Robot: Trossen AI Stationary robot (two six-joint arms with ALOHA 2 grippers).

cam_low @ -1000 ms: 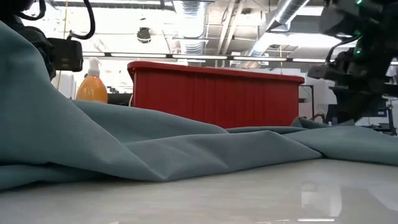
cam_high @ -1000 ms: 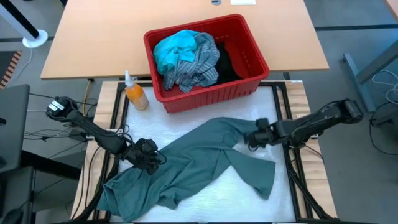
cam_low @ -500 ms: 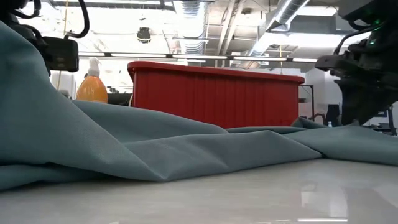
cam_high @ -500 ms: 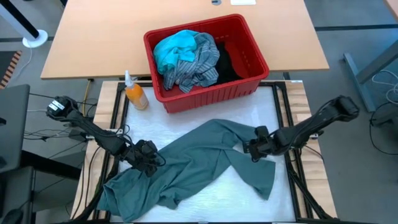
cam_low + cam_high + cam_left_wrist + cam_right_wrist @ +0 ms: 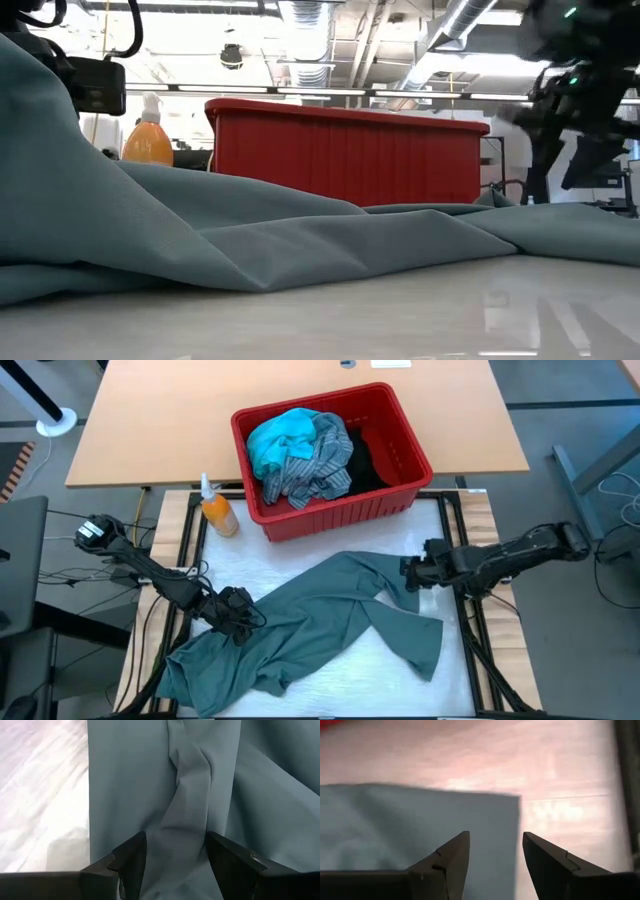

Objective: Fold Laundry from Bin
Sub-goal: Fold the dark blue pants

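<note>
Grey-green garment (image 5: 320,622) between left claw's open jaws.

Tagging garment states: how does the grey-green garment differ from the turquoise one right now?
Place: the grey-green garment lies on the white table top; the turquoise garment sits in the red bin.
Pose: the grey-green garment is spread long and creased; the turquoise one is bunched.
Contact: the left gripper straddles a grey-green fold; nothing touches the turquoise garment.
Both are unfolded.

The bin (image 5: 400,455) was red. Inside lay a turquoise garment (image 5: 275,440), a blue-grey striped shirt (image 5: 315,460) and a black one (image 5: 365,460). A grey-green garment (image 5: 320,625) covered the white table (image 5: 380,660). The bottle (image 5: 217,512) was orange.
</note>
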